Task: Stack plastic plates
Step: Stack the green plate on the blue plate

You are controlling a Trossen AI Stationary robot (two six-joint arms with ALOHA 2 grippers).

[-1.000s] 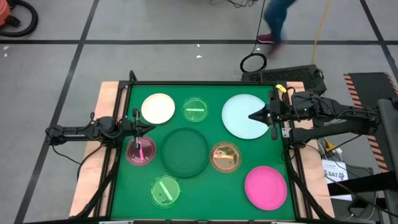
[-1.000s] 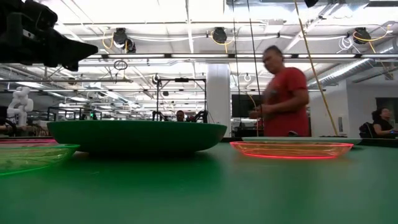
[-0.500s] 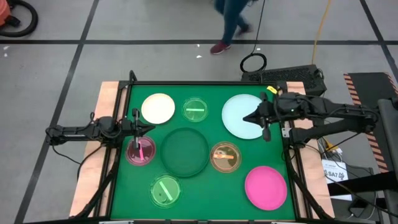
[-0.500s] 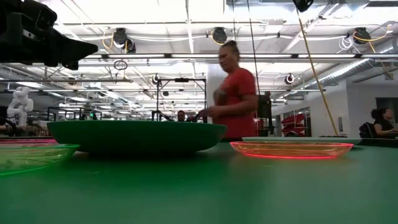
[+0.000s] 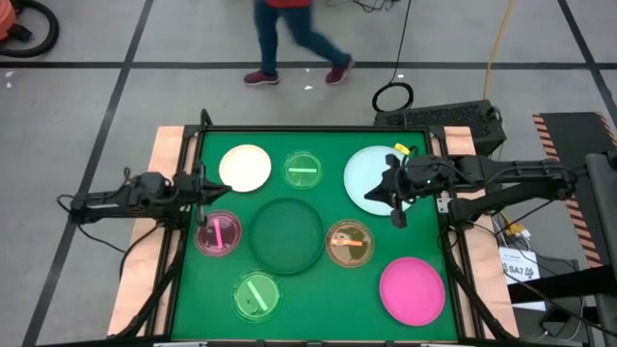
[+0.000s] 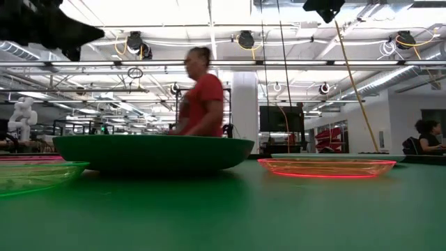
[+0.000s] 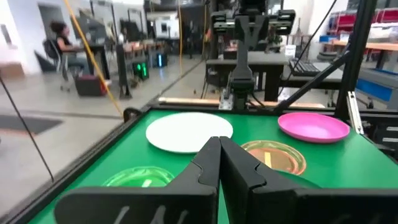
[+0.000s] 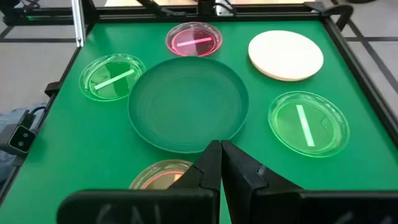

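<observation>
The right gripper [image 5: 376, 192] hangs over the pale-blue plate [image 5: 374, 173], its fingers pressed together and holding nothing. Just off its tip, toward the table's middle, lies the dark-green plate [image 5: 286, 235]; the right wrist view shows this plate [image 8: 188, 102] straight ahead of the closed fingers [image 8: 219, 163], with the amber dish [image 8: 158, 174] close under them. In the high view the amber dish [image 5: 349, 242] sits just beside the gripper on the near side, and the hot-pink plate [image 5: 412, 289] lies farther that way, near the table's corner. A green dish [image 5: 303, 170] lies between the gripper and the cream plate [image 5: 245, 167].

The left gripper [image 5: 205, 196] hovers at the table's left edge, fingers also pressed together and empty. The pink dish [image 5: 219, 234] lies just beside its tip, the cream plate is near on the other side, and a second green dish [image 5: 256, 295] is well apart, beyond the pink one. In the left wrist view the closed fingers [image 7: 219, 163] point across the green mat [image 7: 124, 155] toward the pale-blue plate [image 7: 188, 131], the amber dish [image 7: 273, 155] and the hot-pink plate [image 7: 313, 125].

All plates lie singly and apart on the mat; none rests on another.

A person [image 6: 200, 94] in a red shirt walks past behind the table.
</observation>
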